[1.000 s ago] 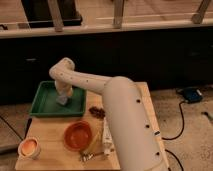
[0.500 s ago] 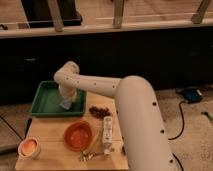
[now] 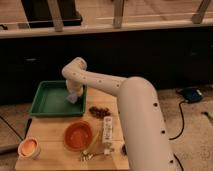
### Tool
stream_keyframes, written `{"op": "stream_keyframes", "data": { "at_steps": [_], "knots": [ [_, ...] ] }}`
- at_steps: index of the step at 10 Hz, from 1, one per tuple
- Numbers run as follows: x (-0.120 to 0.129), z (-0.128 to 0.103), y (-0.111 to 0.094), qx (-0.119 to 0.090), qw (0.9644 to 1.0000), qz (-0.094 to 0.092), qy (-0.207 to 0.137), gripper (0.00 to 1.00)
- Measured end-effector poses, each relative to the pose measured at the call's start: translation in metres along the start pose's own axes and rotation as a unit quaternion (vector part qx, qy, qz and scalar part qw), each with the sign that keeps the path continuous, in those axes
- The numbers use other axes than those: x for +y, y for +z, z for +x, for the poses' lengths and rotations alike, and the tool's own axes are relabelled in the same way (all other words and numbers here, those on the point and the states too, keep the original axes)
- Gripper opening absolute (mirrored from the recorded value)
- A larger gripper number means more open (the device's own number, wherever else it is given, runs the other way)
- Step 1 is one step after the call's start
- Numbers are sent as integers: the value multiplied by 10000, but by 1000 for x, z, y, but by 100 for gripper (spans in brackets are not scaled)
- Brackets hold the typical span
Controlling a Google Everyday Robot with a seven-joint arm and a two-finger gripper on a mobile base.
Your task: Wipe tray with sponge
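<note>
The green tray (image 3: 49, 102) lies at the back left of the wooden table. My white arm reaches over it from the right. My gripper (image 3: 73, 95) hangs over the tray's right part, with the pale blue-grey sponge (image 3: 73, 98) at its tip, down on or just above the tray floor. The arm's wrist hides the fingers.
A round orange bowl (image 3: 78, 135) stands in front of the tray. A white remote-like stick (image 3: 106, 129) lies to its right, with dark brown bits (image 3: 99, 111) behind it. A small orange cup (image 3: 28, 147) stands at the front left. A yellowish utensil (image 3: 90, 150) lies near the front edge.
The arm has swung a little to the right across the tray, carrying the sponge from the tray's middle toward its right side.
</note>
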Motion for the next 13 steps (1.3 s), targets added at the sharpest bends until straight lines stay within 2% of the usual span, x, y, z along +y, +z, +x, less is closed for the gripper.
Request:
{"op": "stream_keyframes", "data": {
  "at_steps": [2,3,4,6,8,9,11,13],
  "knots": [
    [-32,-12,4,-61,9996,127,-261,3],
    [-53,-27,6,-138,9985,204,-494,3],
    [-64,-40,8,-211,9973,236,-664,3],
    [-69,-61,8,-321,9960,235,-802,3],
    [-60,-72,8,-386,9960,163,-783,3],
    [-45,-73,7,-403,9966,75,-709,3],
    [-14,-63,5,-380,9979,-89,-519,3],
    [13,-36,4,-244,9991,-257,-231,3]
  ]
}}
